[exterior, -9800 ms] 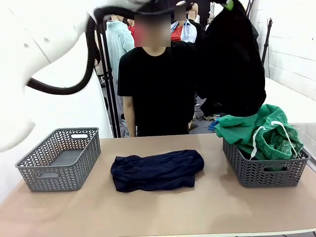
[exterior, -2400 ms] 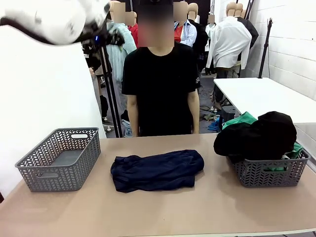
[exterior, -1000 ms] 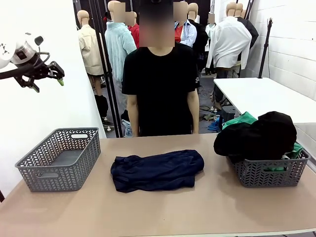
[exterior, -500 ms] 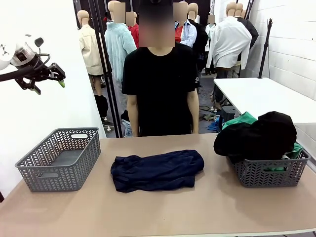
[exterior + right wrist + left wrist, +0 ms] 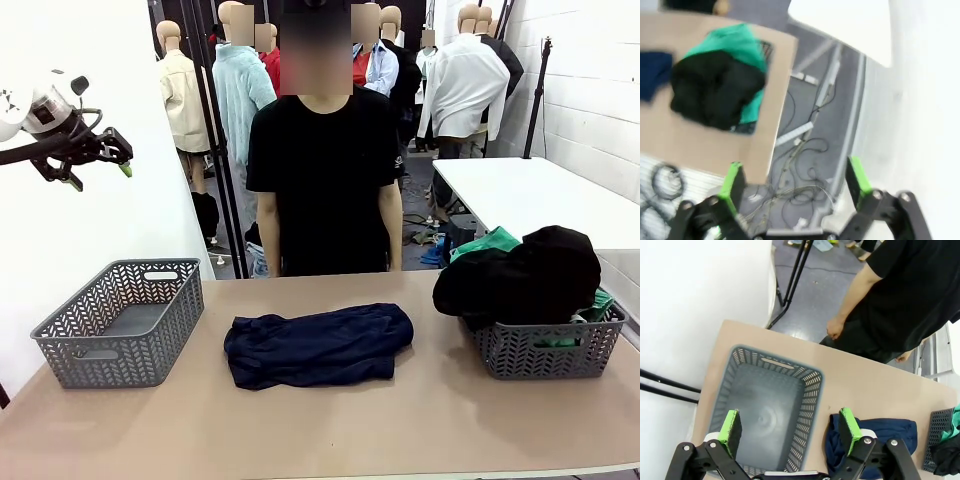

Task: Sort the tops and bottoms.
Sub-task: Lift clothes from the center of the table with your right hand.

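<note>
The green bottoms point(image 5: 484, 243) lie in the right grey basket point(image 5: 545, 348), mostly covered by a black garment point(image 5: 525, 272) heaped on top. In the right wrist view the bottoms point(image 5: 737, 42) and the black garment point(image 5: 715, 95) lie far below. A folded navy garment point(image 5: 318, 345) rests mid-table. My left gripper point(image 5: 98, 177) hangs open and empty, high at the far left. Seen from the left wrist, the left gripper point(image 5: 790, 425) hovers over the empty left basket point(image 5: 765, 417). My right gripper point(image 5: 795, 177) is open and empty, over the floor beyond the table's edge.
A person in a black shirt point(image 5: 322, 170) stands at the far side with both arms down. The left basket point(image 5: 122, 320) is empty. Bare table point(image 5: 330, 430) stretches in front of the navy garment. Cables point(image 5: 800, 145) lie on the floor by the table's right end.
The black garment that hung above the right basket now lies on the green bottoms. The left arm has swung away to the upper left and has held still for the last second.
</note>
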Robot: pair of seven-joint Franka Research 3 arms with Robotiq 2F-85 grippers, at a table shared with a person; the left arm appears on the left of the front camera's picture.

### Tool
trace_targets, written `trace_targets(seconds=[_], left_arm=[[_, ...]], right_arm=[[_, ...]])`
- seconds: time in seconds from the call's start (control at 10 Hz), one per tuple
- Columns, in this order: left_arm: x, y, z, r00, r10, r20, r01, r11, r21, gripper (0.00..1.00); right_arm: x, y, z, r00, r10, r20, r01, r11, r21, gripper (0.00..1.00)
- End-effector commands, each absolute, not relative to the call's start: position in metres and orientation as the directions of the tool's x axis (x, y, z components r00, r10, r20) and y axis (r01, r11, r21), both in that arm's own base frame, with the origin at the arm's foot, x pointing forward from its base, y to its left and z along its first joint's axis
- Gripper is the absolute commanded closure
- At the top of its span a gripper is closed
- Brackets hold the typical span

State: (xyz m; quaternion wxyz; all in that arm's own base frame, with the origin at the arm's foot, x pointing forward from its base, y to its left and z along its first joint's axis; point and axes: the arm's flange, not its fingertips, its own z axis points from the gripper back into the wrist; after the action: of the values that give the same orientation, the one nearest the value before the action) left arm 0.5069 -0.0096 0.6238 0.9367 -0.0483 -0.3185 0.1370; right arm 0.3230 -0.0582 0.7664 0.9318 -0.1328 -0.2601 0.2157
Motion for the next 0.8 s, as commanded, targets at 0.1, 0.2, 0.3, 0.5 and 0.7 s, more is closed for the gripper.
trace_targets(seconds=[0.1, 0.2, 0.3, 0.5, 0.7], left_arm=[[0.509, -0.008, 0.625, 0.758, 0.28, 0.589, -0.226, 0.96, -0.166, 0.0], [0.509, -0.008, 0.625, 0.758, 0.28, 0.589, -0.226, 0.96, -0.166, 0.0], [0.509, -0.008, 0.625, 0.758, 0.28, 0.589, -0.226, 0.96, -0.166, 0.0], [0.509, -0.008, 0.625, 0.758, 0.28, 0.589, -0.226, 0.96, -0.166, 0.0], [0.509, -0.008, 0.625, 0.758, 0.28, 0.589, -0.226, 0.96, -0.166, 0.0]], right_arm=[[0.333, 0.031, 0.728, 0.492, 0.851, 0.185, -0.749, 0.522, -0.41, 0.0], [0.334, 0.063, 0.712, 0.41, 0.905, 0.112, -0.825, 0.42, -0.379, 0.0], [0.334, 0.085, 0.698, 0.341, 0.939, 0.052, -0.872, 0.336, -0.355, 0.0], [0.342, 0.102, 0.678, 0.382, 0.924, 0.035, -0.861, 0.369, -0.349, 0.0], [0.33, 0.112, 0.686, 0.351, 0.933, 0.075, -0.88, 0.356, -0.314, 0.0]])
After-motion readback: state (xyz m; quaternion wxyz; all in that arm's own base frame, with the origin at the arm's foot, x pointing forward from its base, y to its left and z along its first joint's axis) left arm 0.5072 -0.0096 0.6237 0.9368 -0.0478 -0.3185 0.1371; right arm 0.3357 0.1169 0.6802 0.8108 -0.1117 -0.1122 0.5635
